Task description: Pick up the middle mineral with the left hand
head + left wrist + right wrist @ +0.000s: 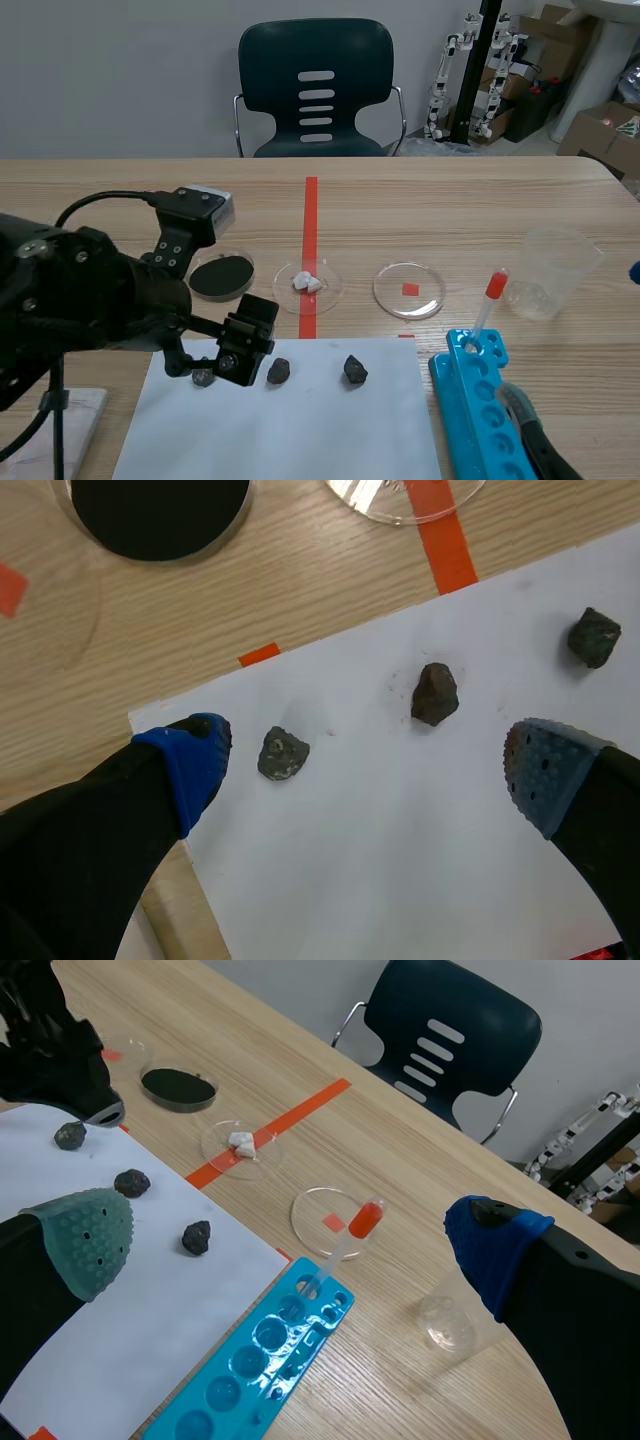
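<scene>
Three dark minerals lie in a row on the white paper (300, 430): the left one (203, 378), the middle one (278, 372) and the right one (354, 370). My left gripper (243, 352) hangs open over the paper's left part, holding nothing. In the left wrist view the middle mineral (435, 693) lies just ahead of the gap in my left gripper (370, 765), nearer the right finger. The left mineral (282, 755) sits close beside the left fingertip (195, 755). The right mineral (594, 638) lies farther out. My right gripper (290, 1250) stands open, high above the table's right side.
Beyond the paper stand a dish of black powder (221, 274), a dish with white pieces (307, 283) and a clear dish (408, 289). A blue tube rack (480, 400) holds a red-bulbed pipette (487, 305). A plastic cup (552, 270) is at right, a chair (316, 90) behind.
</scene>
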Robot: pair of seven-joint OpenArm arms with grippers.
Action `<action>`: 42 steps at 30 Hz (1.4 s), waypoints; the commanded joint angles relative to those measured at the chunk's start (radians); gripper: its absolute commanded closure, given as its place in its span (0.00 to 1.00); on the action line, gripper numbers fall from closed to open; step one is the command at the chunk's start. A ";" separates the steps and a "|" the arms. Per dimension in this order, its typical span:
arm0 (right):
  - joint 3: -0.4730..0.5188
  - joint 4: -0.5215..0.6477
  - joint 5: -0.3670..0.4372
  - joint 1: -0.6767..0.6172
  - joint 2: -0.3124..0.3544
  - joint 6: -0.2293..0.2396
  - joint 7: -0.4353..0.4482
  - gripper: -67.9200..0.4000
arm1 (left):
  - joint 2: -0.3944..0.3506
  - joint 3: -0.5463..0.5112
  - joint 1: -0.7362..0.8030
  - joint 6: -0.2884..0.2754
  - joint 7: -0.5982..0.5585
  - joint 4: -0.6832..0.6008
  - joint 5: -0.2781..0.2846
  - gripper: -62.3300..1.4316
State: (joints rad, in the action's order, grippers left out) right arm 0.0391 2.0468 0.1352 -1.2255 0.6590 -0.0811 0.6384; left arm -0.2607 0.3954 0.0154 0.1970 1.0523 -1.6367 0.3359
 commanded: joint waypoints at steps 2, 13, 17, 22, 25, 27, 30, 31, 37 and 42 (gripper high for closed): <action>0.005 0.021 0.007 0.007 -0.003 0.000 0.014 0.00 | 0.034 0.010 -0.035 0.035 0.040 0.047 -0.041 0.08; 0.005 0.021 0.007 0.007 -0.003 0.000 0.014 0.00 | 0.138 0.050 -0.119 0.056 0.091 0.240 -0.087 0.08; 0.005 0.021 0.007 0.007 -0.003 0.000 0.014 0.00 | 0.158 0.095 -0.121 0.092 0.033 0.246 -0.090 0.08; 0.005 0.021 0.007 0.007 -0.003 0.000 0.011 0.00 | 0.164 0.162 -0.124 0.142 0.010 0.246 -0.092 0.09; 0.005 0.021 0.007 0.007 -0.003 0.000 0.011 0.00 | 0.175 0.175 -0.129 0.142 0.014 0.249 -0.098 0.09; 0.005 0.021 0.007 0.007 -0.003 0.000 0.011 0.00 | 0.183 0.180 -0.134 0.147 0.013 0.249 -0.101 0.09; 0.005 0.021 0.007 0.007 -0.003 0.000 0.011 0.00 | 0.194 0.190 -0.146 0.157 0.014 0.251 -0.101 0.09; 0.005 0.021 0.007 0.007 -0.003 0.000 0.011 0.00 | 0.197 0.193 -0.151 0.159 0.019 0.252 -0.101 0.09; 0.005 0.021 0.007 0.007 -0.003 0.000 0.010 0.00 | 0.220 0.197 -0.207 0.175 0.069 0.344 -0.101 0.09; 0.005 0.021 0.007 0.007 -0.003 0.000 0.010 0.00 | 0.241 0.197 -0.232 0.183 0.075 0.408 -0.101 0.09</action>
State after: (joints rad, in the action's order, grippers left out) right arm 0.0391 2.0468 0.1352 -1.2255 0.6590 -0.0811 0.6376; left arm -0.0338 0.5934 -0.2104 0.3740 1.1263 -1.2098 0.2352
